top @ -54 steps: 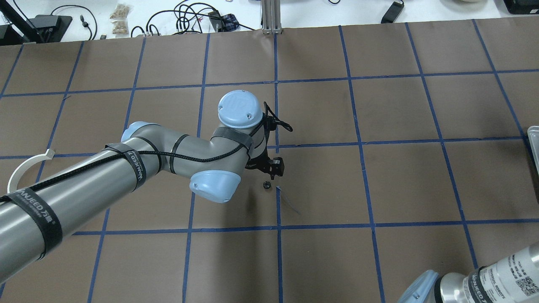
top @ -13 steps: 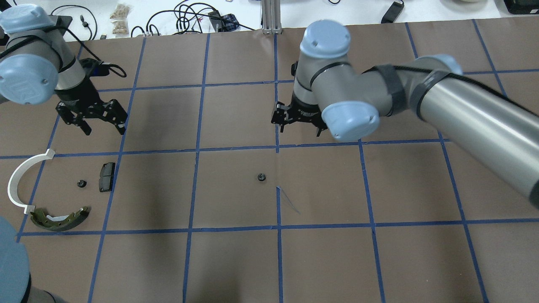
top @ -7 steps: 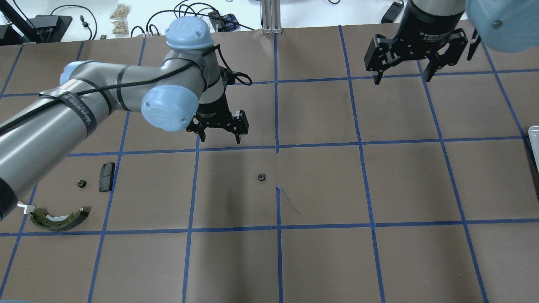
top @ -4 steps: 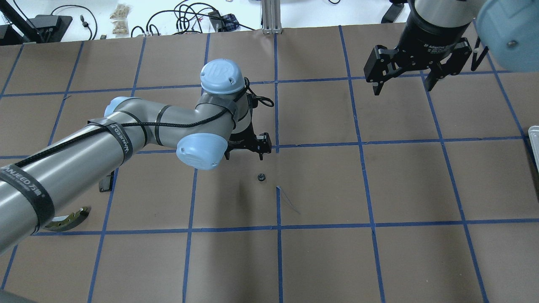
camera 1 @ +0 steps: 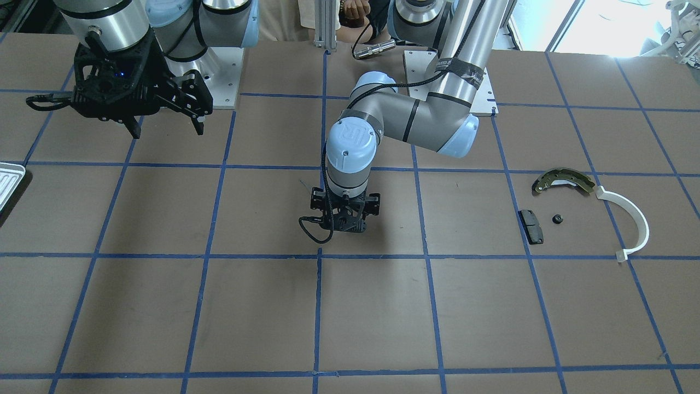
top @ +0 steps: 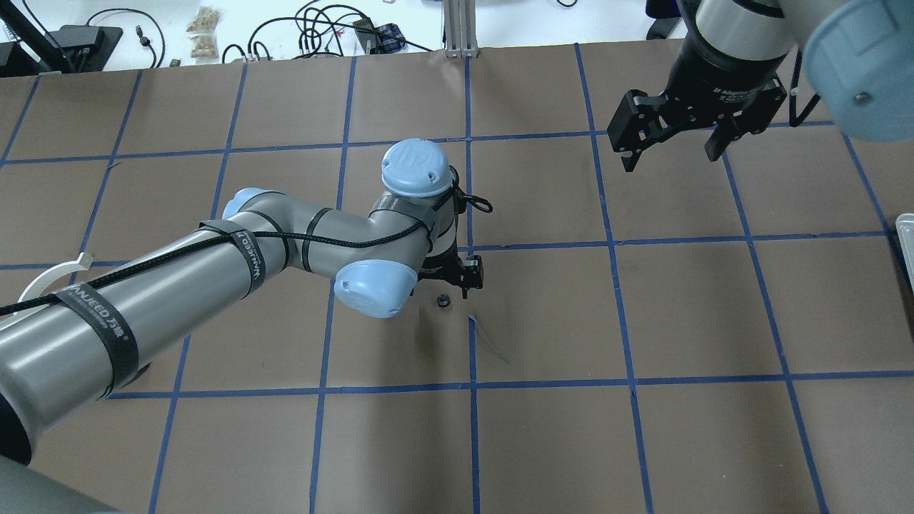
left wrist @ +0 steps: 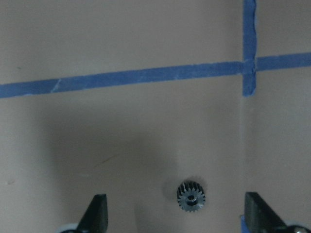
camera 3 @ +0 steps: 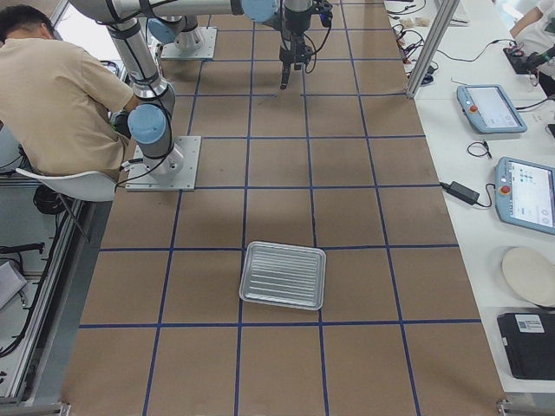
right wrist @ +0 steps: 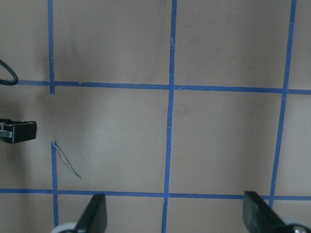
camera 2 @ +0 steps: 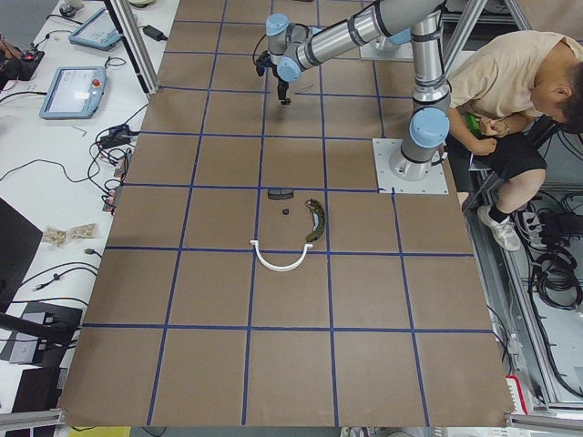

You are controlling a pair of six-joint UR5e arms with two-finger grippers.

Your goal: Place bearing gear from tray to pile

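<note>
While arm strap [top: 96, 332] reads "WANJEED" and R gripper [top: 671, 153], fingers spread, reads "2F Adaptive", I see L gripper [left wrist: 177, 216] spread too, bearing gear [left wrist: 191, 195] on table [top: 543, 442] betw. its tips, well apart from tray [camera 3: 283, 275] & pile [camera 1: 556, 219].

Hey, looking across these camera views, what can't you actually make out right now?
Overhead: the left arm covers most of the pile; only the white arc's end shows.
Front-facing: the left gripper hides the centre gear.
Overhead: the tray is cut off by the right edge.
</note>
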